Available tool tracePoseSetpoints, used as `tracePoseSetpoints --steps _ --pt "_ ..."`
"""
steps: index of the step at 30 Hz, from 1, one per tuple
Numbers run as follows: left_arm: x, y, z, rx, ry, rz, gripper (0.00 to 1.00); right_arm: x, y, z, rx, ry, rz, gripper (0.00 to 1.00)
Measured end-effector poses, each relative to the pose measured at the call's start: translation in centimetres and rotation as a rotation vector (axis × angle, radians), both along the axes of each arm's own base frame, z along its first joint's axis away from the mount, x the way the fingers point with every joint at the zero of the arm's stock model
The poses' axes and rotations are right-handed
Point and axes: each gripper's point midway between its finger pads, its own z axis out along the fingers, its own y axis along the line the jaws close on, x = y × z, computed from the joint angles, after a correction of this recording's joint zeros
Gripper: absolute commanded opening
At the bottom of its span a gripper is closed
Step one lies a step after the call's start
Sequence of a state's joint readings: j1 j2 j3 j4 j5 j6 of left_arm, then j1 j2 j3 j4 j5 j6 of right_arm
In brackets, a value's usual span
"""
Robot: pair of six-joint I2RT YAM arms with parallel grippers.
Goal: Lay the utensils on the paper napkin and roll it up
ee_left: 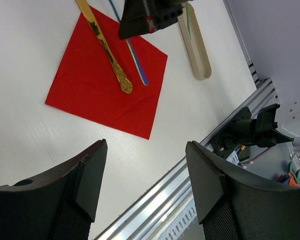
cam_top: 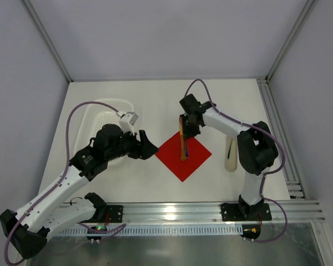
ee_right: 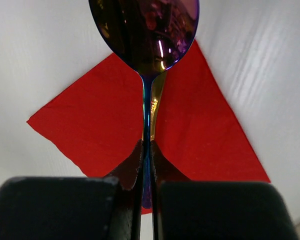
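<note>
The red paper napkin [cam_top: 184,157] lies as a diamond on the white table; it also shows in the left wrist view [ee_left: 102,90] and the right wrist view [ee_right: 95,125]. The fork lies on it, its gold handle [ee_left: 112,60] along the middle. My right gripper [cam_top: 186,131] hovers over the napkin's far corner, shut on the spoon's thin handle [ee_right: 146,150]. The purple spoon bowl [ee_right: 145,30] points away from the gripper, and the blue-green handle [ee_left: 138,69] slants down beside the fork. My left gripper [cam_top: 151,147] is open and empty just left of the napkin.
A white perforated basket [cam_top: 102,113] stands at the back left, behind the left arm. A beige oblong tray [cam_top: 230,155] lies right of the napkin; it also shows in the left wrist view [ee_left: 196,47]. The metal rail [cam_top: 172,210] runs along the near edge.
</note>
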State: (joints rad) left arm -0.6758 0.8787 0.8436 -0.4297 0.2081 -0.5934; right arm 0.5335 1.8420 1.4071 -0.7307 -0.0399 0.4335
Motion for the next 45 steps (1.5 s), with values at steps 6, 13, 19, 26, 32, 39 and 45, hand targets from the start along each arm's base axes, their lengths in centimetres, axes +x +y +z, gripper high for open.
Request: tracePoseSetpoints --steps 6,13,19,26,32,39,45 --pt "0.0 0.4 0.5 -0.006 -0.02 0.015 0.69 -0.7 2.7 -3.5 -0.027 0.073 -0.003 0.04" --pt "0.1 0.4 0.5 -0.005 -0.022 0.019 0.69 -0.4 3.4 -3.6 -0.017 0.074 -0.039 0.04" --pt "0.1 0.4 0.5 -0.004 -0.022 0.02 0.69 0.5 3.4 -4.3 -0.039 0.062 -0.067 0.04" --pt "0.1 0.4 0.5 -0.004 -0.022 0.022 0.69 0.4 3.3 -5.6 -0.06 0.086 -0.089 0.04" --pt "0.1 0.4 0.5 -0.004 -0.022 0.022 0.7 0.5 3.3 -5.7 -0.061 0.09 -0.108 0.08" --pt "0.1 0.4 0.5 -0.004 -0.022 0.022 0.7 0.5 3.3 -5.7 -0.06 0.089 -0.119 0.12" --pt "0.1 0.4 0.5 -0.003 -0.022 0.022 0.72 0.4 3.4 -5.6 -0.059 0.093 -0.133 0.15"
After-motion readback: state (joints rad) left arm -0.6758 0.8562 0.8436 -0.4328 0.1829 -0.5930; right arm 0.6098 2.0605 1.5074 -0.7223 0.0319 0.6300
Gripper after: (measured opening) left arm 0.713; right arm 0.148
